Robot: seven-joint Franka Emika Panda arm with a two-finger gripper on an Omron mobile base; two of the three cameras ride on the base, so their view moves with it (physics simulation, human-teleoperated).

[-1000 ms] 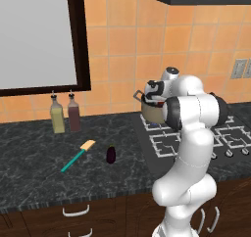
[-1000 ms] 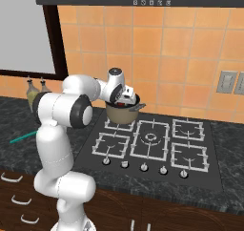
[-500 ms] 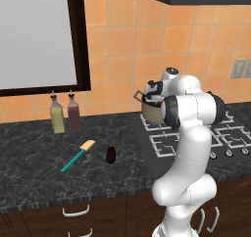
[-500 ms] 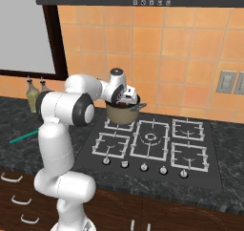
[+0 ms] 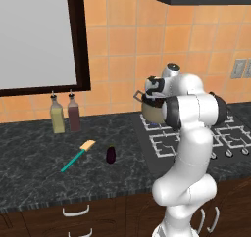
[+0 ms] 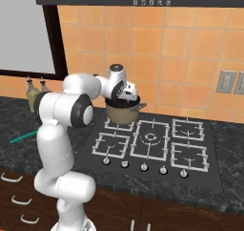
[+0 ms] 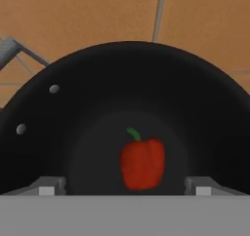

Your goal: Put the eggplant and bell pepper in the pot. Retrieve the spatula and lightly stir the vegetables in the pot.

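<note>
So the red bell pepper (image 7: 142,163) already lies on the dark floor of the pot (image 6: 123,112), which sits on the far left burner of the stove (image 6: 151,147), and your gripper (image 7: 126,185) hangs just above it with its tips spread wide and nothing between them. Out on the counter (image 5: 34,162) to the left, the eggplant (image 5: 111,154) stands untouched with the spatula (image 5: 77,155) lying just beside it on its left. You have, by my reading, one vegetable done; the eggplant, then fetching the spatula and stirring, remain.
</note>
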